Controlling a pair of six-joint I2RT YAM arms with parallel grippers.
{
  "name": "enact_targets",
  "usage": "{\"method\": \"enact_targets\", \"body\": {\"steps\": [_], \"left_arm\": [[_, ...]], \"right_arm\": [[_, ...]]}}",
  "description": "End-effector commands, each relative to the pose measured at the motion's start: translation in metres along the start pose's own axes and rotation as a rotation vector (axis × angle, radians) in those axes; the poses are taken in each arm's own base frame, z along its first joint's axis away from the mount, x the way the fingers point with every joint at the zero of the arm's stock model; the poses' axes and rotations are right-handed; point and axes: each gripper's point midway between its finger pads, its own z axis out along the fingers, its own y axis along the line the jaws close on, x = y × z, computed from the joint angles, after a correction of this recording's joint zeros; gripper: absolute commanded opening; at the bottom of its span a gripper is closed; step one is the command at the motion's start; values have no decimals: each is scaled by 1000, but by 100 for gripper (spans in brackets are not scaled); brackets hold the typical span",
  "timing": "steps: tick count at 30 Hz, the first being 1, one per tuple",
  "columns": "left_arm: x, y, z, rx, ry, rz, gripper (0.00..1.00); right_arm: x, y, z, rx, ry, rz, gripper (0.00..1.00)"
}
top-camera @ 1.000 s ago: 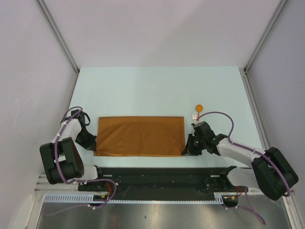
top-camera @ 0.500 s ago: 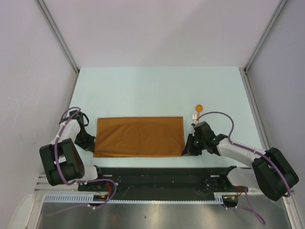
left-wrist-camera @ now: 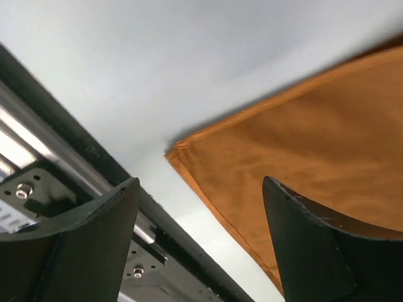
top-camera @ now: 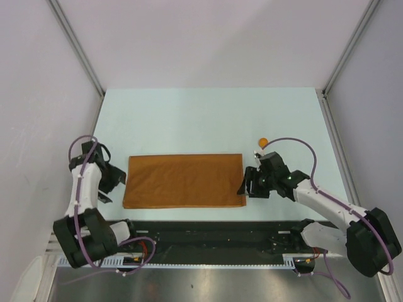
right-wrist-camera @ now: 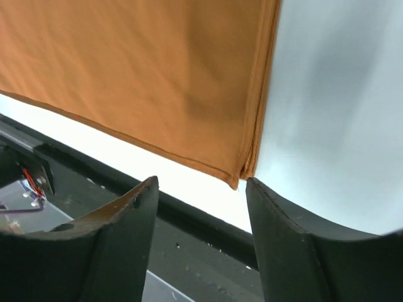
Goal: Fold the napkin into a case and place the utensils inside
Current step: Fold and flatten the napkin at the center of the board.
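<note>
Top external view: pale bench (top-camera: 208, 119) carries the napkin (top-camera: 182, 181), a rust-orange cloth lying flat as a long rectangle, long side parallel to the near edge, just beyond the dark rail (top-camera: 214, 229). Left claw (top-camera: 114, 184) sits just off the napkin's left short edge, by the near-left corner; jaws spread wide, nothing btwn them. Left wrist cam: that corner shows in the gap btwn the fingers, flat on the bench, not pinched. Right claw (top-camera: 247, 184) is at the opposite short edge, by the near-right corner, jaws apart, also empty. Right wrist cam: corner lies below the gap, right edge showing stacked layers, cloth free of both fingers. Spoon (top-camera: 263, 141), only its orange bowl visible, lies on the bench beyond the right claw, apart from the napkin; rest hidden by the arm.
</note>
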Motion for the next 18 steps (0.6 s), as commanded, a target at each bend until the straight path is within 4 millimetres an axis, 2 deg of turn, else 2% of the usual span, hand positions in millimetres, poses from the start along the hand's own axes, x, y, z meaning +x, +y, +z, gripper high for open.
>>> {"method": "enact_targets", "body": {"steps": [1, 3, 4, 5, 6, 7, 8, 9, 10, 13, 15, 16, 17, 18], "left_arm": [[-10, -47, -42, 254, -132, 147, 82], [1, -88, -51, 444, -122, 285, 70], [19, -112, -61, 546, -82, 376, 61], [15, -136, -62, 598, -120, 430, 61], [16, -155, -72, 648, -134, 492, 61], [25, -171, -78, 687, -120, 557, 61], [25, -178, -67, 646, -90, 600, 61], [17, -192, -79, 675, -114, 617, 63], [21, -201, -85, 719, -86, 653, 67], [5, -212, -84, 679, -101, 738, 67], [7, -219, -88, 712, -75, 804, 66], [14, -223, -90, 736, -60, 826, 58], [27, -228, -99, 820, -10, 852, 56], [43, -233, -100, 862, 19, 887, 55]], "right_arm": [[-38, 8, -23, 32, -95, -85, 64], [-65, 7, -22, 24, -167, -79, 67], [-75, 8, -15, 20, -162, -73, 67], [-88, 9, -14, 20, -181, -77, 68], [-103, 6, -11, 31, -202, -67, 68], [-111, 1, -4, 54, -191, -70, 68], [-128, 6, -5, 51, -224, -109, 73], [-142, 5, -3, 44, -253, -119, 75], [-150, 7, -2, 29, -262, -136, 75], [-165, 2, 17, -7, -245, -153, 67], [-171, 1, 32, -37, -230, -170, 63], [-174, -1, 36, -34, -226, -174, 60], [-173, -8, 45, -19, -205, -166, 59], [-173, -5, 47, -42, -194, -174, 57]]}}
